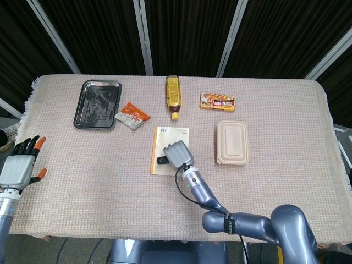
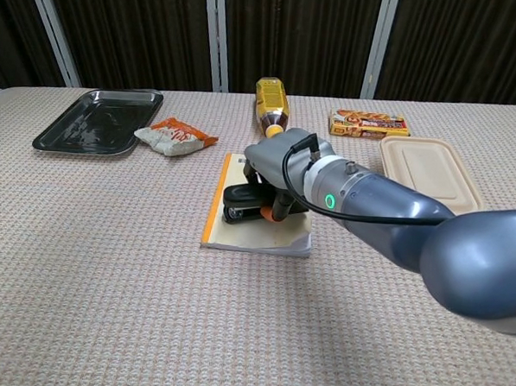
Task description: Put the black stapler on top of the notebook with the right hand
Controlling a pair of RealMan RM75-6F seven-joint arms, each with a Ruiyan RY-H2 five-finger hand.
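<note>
The black stapler [image 2: 240, 203] lies over the middle of the cream notebook [image 2: 247, 233], and my right hand [image 2: 276, 172] grips it from above, fingers curled round its rear half. In the head view the right hand [image 1: 177, 154] covers most of the stapler [image 1: 162, 160], whose left end pokes out over the notebook [image 1: 168, 134]. I cannot tell whether the stapler rests on the cover or hangs just above it. My left hand [image 1: 21, 164] hovers open at the table's left edge, fingers spread, holding nothing.
A black tray [image 1: 98, 104] and an orange snack bag [image 1: 132, 115] sit at the back left. A yellow bottle [image 1: 174, 95] lies behind the notebook, a snack box [image 1: 218, 102] to its right. A beige lidded container [image 1: 232, 142] lies right of the notebook.
</note>
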